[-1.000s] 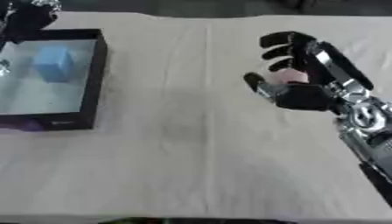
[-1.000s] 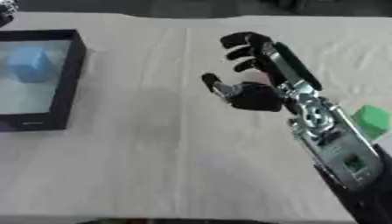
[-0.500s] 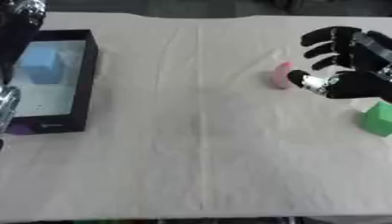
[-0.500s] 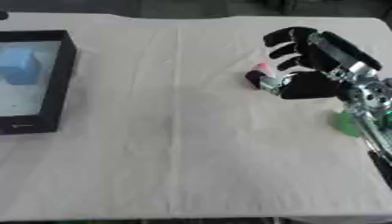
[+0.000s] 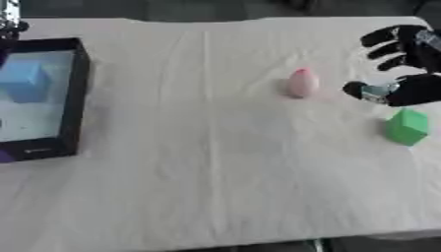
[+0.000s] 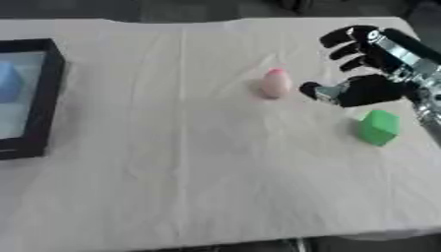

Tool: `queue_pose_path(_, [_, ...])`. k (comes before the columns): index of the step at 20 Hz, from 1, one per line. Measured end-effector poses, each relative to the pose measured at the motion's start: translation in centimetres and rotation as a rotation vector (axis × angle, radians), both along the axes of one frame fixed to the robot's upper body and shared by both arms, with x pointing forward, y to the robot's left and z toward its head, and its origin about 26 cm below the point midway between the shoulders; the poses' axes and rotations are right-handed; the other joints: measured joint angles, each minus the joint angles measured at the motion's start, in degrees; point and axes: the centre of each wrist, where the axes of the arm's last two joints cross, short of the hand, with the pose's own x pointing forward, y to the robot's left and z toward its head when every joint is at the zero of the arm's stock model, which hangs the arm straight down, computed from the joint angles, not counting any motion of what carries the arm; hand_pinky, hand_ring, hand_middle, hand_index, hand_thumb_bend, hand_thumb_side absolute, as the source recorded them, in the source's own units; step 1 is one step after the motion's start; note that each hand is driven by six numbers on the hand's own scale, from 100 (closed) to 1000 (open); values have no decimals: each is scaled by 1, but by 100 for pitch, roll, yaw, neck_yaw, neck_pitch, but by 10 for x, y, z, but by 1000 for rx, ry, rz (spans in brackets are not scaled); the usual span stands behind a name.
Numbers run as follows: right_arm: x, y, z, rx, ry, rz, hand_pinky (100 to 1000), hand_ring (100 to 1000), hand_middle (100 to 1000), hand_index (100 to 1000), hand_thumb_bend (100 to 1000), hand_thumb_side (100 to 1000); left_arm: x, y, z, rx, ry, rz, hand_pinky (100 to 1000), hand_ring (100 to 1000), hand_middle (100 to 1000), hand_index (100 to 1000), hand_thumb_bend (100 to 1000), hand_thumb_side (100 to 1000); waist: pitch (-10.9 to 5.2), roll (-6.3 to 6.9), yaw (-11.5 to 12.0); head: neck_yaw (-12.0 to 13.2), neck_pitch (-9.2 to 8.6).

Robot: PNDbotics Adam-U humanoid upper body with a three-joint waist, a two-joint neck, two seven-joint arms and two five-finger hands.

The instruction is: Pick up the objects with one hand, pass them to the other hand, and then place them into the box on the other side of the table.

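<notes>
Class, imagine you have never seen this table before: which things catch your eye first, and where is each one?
The black right hand stands out at the right, fingers spread, apart from the pink egg-shaped object on the cloth just left of it. A green block sits below the hand, and a black box holding a blue block lies at the far left.

Place: a test bench or lab setup, as far as I can tell from my head camera.
Table: a table (image 6: 215, 197) draped in a plain cream cloth, creased, nothing domestic on it.
Props: simple coloured shapes, a pink egg-like piece (image 6: 275, 82), a green block (image 6: 378, 127) and a blue block (image 5: 24, 81).
Container: a shallow black box (image 5: 76, 98) at my left.
Me: my black right hand (image 6: 370, 88), open above the cloth.
Surroundings: dark past the far edge.
</notes>
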Motion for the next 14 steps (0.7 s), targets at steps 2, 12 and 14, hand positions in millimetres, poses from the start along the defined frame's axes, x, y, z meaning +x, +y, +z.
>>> queue_pose_path(2, [1,-8,-1,-61,33,12,815,856,852,857,556,183,0,0,0,0,1,0,710,839,746,790,128,613,1,7,-3,-30,-1])
queue_pose_path(12, [11,-48,-1,-287,146,-23,844,862,846,860,577,130,0,-2,-3,-11,4,-1,707,834,745,786,124,606,8,66,-26,-70,0])
queue_pose_path(14, [13,-54,-1,-303,148,-45,847,864,849,861,570,124,0,-3,-3,-15,1,-1,706,833,744,784,121,606,13,76,-29,-69,0])
